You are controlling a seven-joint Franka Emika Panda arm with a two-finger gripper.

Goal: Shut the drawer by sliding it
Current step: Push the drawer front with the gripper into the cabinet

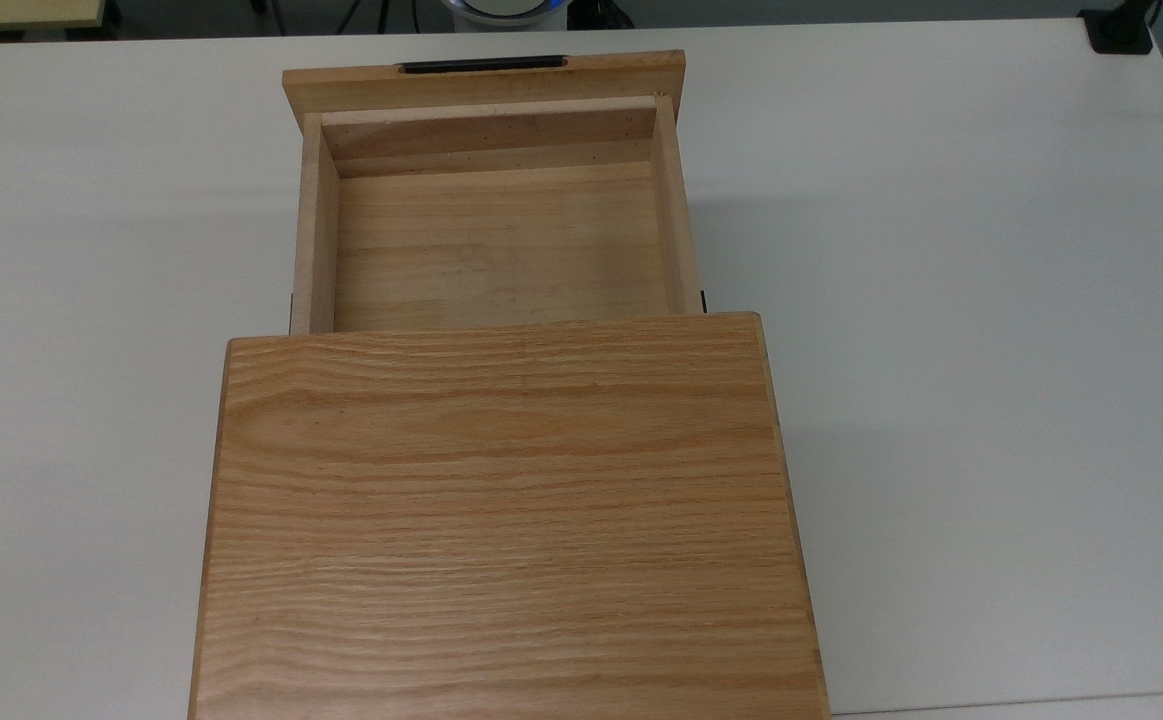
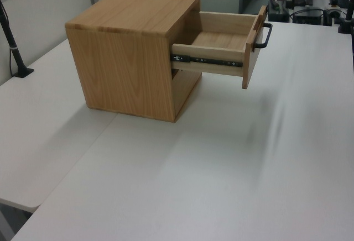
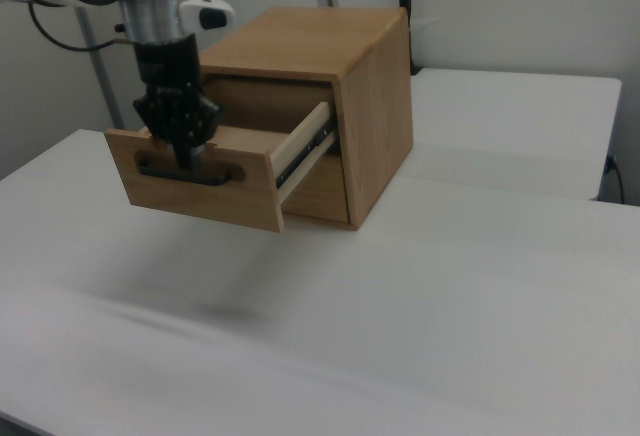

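Note:
The drawer (image 1: 501,240) stands pulled far out of the oak cabinet (image 1: 501,520) and is empty. Its wide front panel carries a slim black bar handle (image 1: 484,66) at the top view's top edge. The left view has the drawer (image 2: 221,39) sticking out to the right on a black slide rail (image 2: 210,61), with the handle (image 2: 264,36) at its end. In the right view my gripper (image 3: 188,156) hangs from the white arm straight down in front of the drawer (image 3: 200,191), its tip short of the handle (image 3: 225,174).
The cabinet (image 3: 350,106) sits on a white table (image 1: 941,300) with open surface on both sides. A black clamp (image 1: 1121,30) is at the top view's far right corner. A black post (image 2: 11,42) stands at the left view's left edge.

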